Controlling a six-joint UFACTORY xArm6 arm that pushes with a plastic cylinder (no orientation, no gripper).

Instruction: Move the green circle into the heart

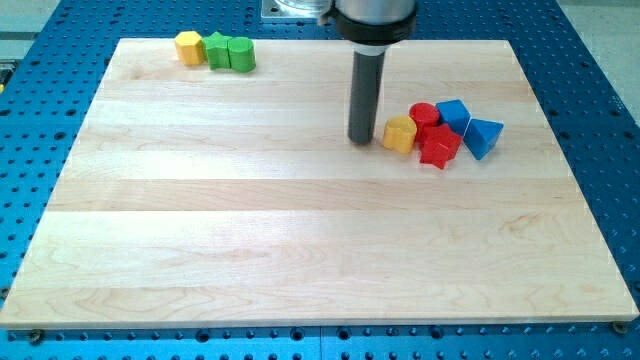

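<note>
The green circle point(241, 54) is seen at the worktop's far left, well apart from my tip point(361, 139), a bare rod grasping nothing, set just left of the yellow heart point(400, 133) at right.
</note>
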